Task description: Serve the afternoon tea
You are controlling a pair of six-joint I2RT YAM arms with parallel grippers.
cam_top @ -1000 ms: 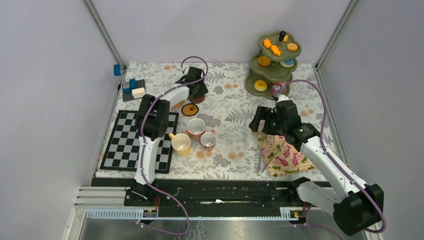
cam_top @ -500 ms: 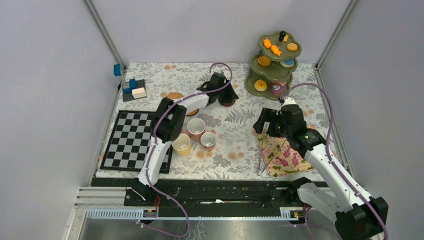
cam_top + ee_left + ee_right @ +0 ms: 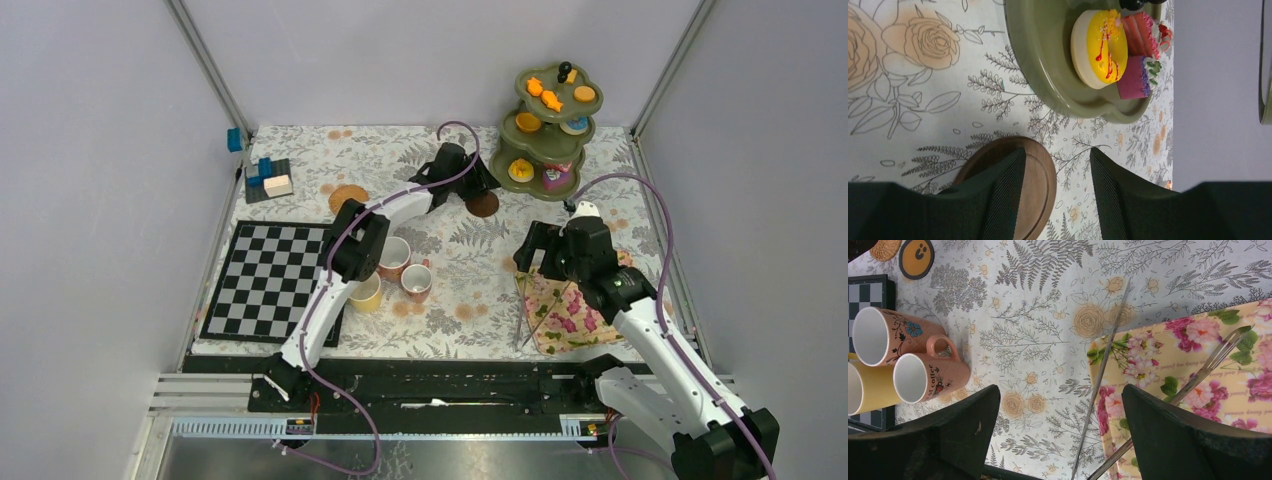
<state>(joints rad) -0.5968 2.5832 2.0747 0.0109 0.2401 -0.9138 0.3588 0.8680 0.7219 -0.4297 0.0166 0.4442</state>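
Olive-green and three tiers tall, the stand [image 3: 503, 168] sits at the far right of the fern-patterned worktop [image 3: 450, 300], loaded with small treats: orange pieces on top, a yellow and a blue-rimmed one in the middle, and on the bottom tier a yellow-iced donut [image 3: 1100, 47] beside pink and purple cake slices [image 3: 1134, 55]. The left gripper [image 3: 475, 190] reaches to the far centre, its jaws opening at the edge of a round brown wooden coaster [image 3: 484, 205]. In the left wrist view one finger covers part of the disc. That coaster lies flat on the worktop just left of the stand's bottom tier, close to its rim but apart from it. A woven tan coaster [image 3: 348, 196] rests farther left, and the right wrist view shows an orange coaster with a black face mark [image 3: 917, 257] just beside it. Three mugs huddle together at the right edge of the chessboard [image 3: 265, 280]: the yellow mug [image 3: 365, 292] nearest, and two pinkish mugs [image 3: 395, 255] [image 3: 415, 282] to its right, all upright. The right gripper [image 3: 538, 252] hovers with its jaws wide apart and holding nothing, above the far left corner of a rose-printed yellow cloth [image 3: 575, 315], on which thin metal tongs [image 3: 1103, 365] lie. Blue blocks [image 3: 262, 178] sit at the far left.
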